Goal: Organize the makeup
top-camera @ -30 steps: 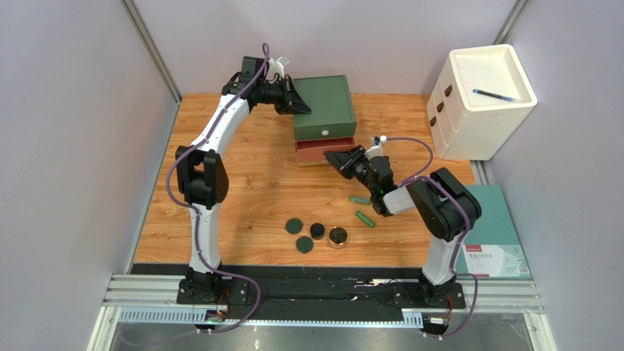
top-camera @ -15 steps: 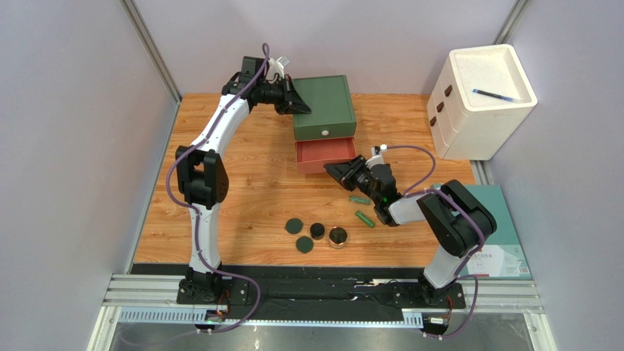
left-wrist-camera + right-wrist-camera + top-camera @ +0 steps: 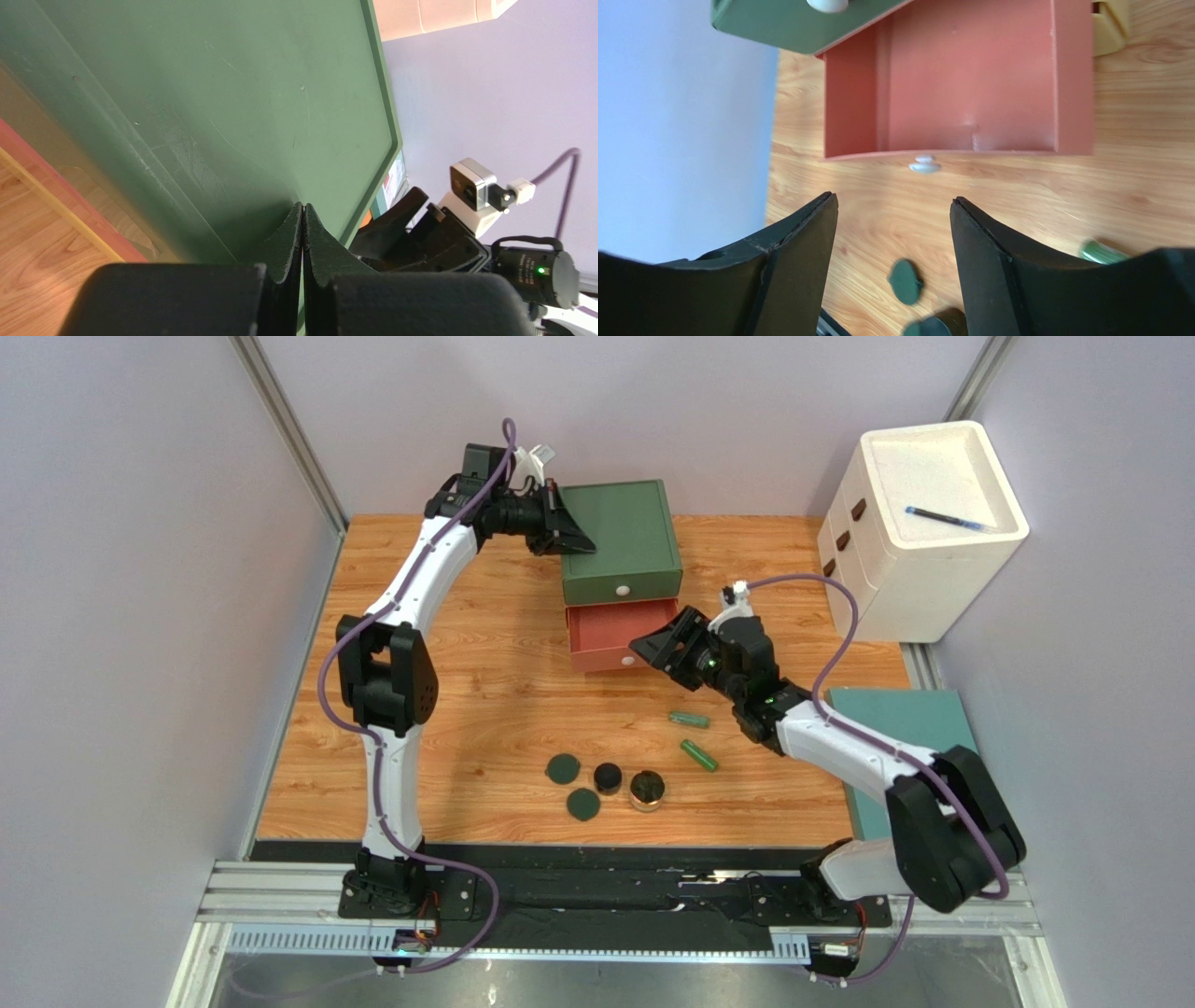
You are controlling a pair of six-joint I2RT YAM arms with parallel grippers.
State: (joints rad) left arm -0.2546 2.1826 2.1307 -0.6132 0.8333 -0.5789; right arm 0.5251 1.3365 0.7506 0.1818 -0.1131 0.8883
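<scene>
Right claw (image 3: 892,203) has parted, empty, before the drawn-out red plastic drawer (image 3: 969,84); left claw (image 3: 302,218) together on green box (image 3: 210,105). Loading makeup (image 3: 609,779) can begin.

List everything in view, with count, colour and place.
tubes: two, green, table's right half
discs: two, dark green, near middle
jar: one, black, beside the discs
compact: one, gold-rimmed, right of jar
drawer box: one, green with red drawer open, far middle
cabinet: one, white, far right
pen: one, blue, on cabinet
board: one, teal, right of table
table: one, wooden, centre
left pincer: one, black, shut, at box's green top
right pincer: one, black, open, by red drawer
</scene>
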